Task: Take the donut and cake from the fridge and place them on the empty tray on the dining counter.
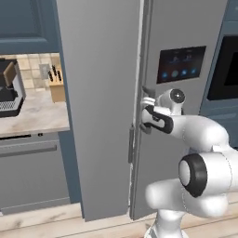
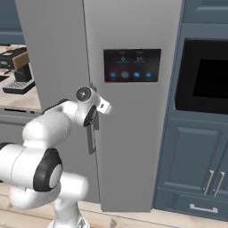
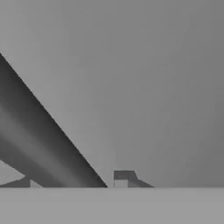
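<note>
Your fridge [image 1: 107, 93] is the big grey thing dead ahead, doors nearly shut, touchscreen panel [image 2: 132, 65] on the right door. Coffee machine [image 1: 9, 88] and knife block [image 1: 56, 83] sit on the wall counter [image 1: 37, 116] to the left. Your gripper [image 1: 145, 114] is clamped on the right door's handle [image 3: 43, 144], bar between the fingertips [image 3: 124, 177].

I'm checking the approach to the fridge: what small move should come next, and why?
Probably pull the handle back and outward to swing the door open. The gripper sits at the long vertical bar handle of the tall grey fridge, with the bar running between its fingertips in the hand view, and the right door is only slightly ajar, so the donut and cake are not reachable yet.
</note>
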